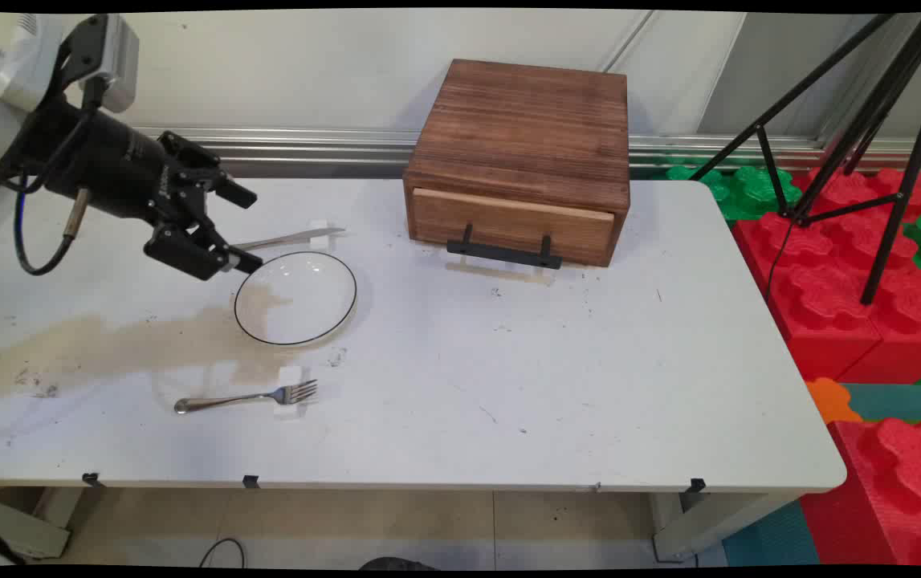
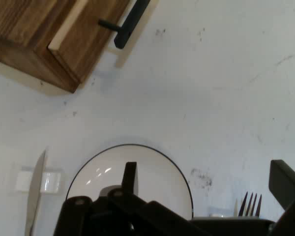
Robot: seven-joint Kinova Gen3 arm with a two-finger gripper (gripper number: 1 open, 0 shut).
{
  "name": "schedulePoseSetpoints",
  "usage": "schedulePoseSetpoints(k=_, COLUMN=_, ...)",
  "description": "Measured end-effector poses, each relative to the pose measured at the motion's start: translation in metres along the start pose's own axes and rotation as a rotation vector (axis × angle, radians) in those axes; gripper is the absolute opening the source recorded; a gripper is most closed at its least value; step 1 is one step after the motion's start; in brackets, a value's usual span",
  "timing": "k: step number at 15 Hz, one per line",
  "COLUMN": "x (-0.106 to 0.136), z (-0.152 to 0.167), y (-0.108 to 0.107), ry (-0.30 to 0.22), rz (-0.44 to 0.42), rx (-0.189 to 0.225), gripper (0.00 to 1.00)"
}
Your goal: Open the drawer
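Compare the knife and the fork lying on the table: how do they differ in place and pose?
The knife lies beyond the plate, close by the open gripper; the fork lies on the plate's near side, farther from the gripper. The knife's handle end is hidden behind the gripper; the fork shows whole. Both are silver, and each rests on a small white block.

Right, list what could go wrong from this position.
1. The gripper hangs open, empty, close over the knife and the plate rim; a careless descent could clip the plate or knock the knife off its white block.
2. Knife and plate lie close together, so closing on one may catch the other.
3. A low sweep right could hit the wooden drawer box and its handle.
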Motion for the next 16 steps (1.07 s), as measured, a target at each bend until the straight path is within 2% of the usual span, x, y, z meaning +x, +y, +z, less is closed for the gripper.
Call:
schedulePoseSetpoints(k=5, x=0.027, z=0.009, y=0.002, ry=0.033, rz=0.008, rx=0.003, gripper=1.00)
schedulePoseSetpoints(k=7, x=0.046, z=0.017, y=0.004, ry=0.041, rz=0.013, rx=0.007, gripper=1.00)
schedulePoseSetpoints(k=16, x=0.115, z=0.065, y=0.012, ry=0.021, rz=0.048, rx=0.012, gripper=1.00)
